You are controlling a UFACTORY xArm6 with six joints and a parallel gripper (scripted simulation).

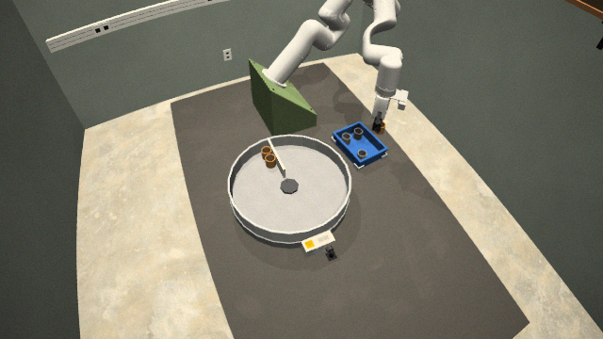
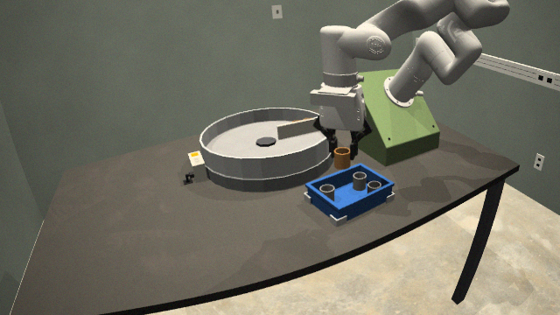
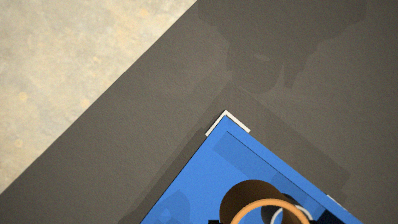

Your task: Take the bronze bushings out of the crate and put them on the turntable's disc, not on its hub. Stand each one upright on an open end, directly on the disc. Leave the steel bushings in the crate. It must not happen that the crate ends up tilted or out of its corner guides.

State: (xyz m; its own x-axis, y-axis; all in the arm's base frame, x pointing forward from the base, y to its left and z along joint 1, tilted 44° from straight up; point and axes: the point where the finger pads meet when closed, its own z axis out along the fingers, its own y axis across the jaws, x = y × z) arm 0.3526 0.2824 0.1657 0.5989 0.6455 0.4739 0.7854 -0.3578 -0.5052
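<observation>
My gripper (image 2: 342, 146) is shut on a bronze bushing (image 2: 341, 157) and holds it upright in the air above the blue crate (image 2: 349, 196). The same bushing shows in the top view (image 1: 380, 125) and as an orange ring at the bottom of the wrist view (image 3: 270, 212). Three grey steel bushings (image 2: 360, 180) (image 2: 327, 192) (image 2: 374, 185) stand in the crate (image 1: 360, 143). Two bronze bushings (image 1: 267, 152) (image 1: 270, 160) stand upright on the turntable's disc (image 1: 288, 188), left of the divider wall and away from the dark hub (image 1: 289, 185).
A white divider wall (image 1: 277, 155) runs from the disc's rim toward the hub. A raised rim rings the turntable. The green wedge-shaped arm base (image 1: 279, 101) stands behind the turntable. A small control box (image 1: 318, 242) and a black knob (image 1: 332, 254) sit at the turntable's front.
</observation>
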